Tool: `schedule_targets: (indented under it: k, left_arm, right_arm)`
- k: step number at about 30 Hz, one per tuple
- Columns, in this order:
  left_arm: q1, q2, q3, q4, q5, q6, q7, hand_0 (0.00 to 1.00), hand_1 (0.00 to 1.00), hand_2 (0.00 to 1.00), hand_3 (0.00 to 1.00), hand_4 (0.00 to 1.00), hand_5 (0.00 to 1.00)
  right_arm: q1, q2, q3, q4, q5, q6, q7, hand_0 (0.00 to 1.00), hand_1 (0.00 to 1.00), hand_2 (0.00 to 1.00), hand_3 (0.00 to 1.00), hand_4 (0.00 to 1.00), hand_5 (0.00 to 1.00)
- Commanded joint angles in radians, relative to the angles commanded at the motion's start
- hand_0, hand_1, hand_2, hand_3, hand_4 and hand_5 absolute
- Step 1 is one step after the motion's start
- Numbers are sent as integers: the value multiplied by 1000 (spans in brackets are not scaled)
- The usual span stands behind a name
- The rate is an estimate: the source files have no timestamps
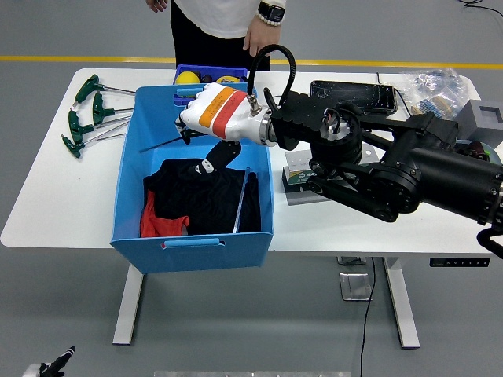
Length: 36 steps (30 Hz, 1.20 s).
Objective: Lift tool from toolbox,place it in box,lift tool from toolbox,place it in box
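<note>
Grey floor, white counter point(47, 212); over the blue box point(192, 228) near the middle of its far half, the right hand point(206, 145) grips a thin rod tool point(161, 145), held level above the dark clothes point(200, 196), probably to drop it clear of the box walls.

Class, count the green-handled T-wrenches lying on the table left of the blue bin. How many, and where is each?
4, though overlapping shafts may hide more. Two lie nearer the far edge: wrench one and wrench two. Two lie closer to the left edge: wrench three and wrench four.
</note>
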Motion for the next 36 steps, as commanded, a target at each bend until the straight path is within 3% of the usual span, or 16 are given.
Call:
schedule_targets:
  k: [1,6,7,19,29,34,36]
  left_arm:
    - [1,0,-1,0,1,0,0,713,771,776,760,783,766]
    - [4,-2,-6,0,3,-1,1,713,771,776,760,783,766]
    - [5,-2,-7,0,4,-1,1,714,771,777,760,781,766]
    - [7,-8,-11,0,-3,0,-1,716,771,778,760,777,763]
    - [10,-14,-38,0,10,0,-3,721,771,779,760,776,762]
    - [13,-19,-38,0,5,0,-3,721,770,779,760,775,762]
    - [13,-20,-32,0,0,-1,-3,721,770,779,760,775,762]
  right_arm:
    - [-2,-1,2,-2,-3,-2,0,688,699,790,795,900,612]
    - [-13,-12,5,-12,5,-9,-2,688,699,790,795,900,612]
    - [-16,-14,5,-12,8,-9,-2,728,726,826,853,907,595]
    - [-46,-52,34,-2,-4,5,-8,751,743,836,862,936,611]
    - [-108,-158,180,46,2,-11,-11,755,748,840,866,942,605]
    - [-139,-174,260,68,176,-4,-11,763,759,850,867,945,601]
    - [-157,-201,308,96,254,-8,4,763,759,850,867,945,601]
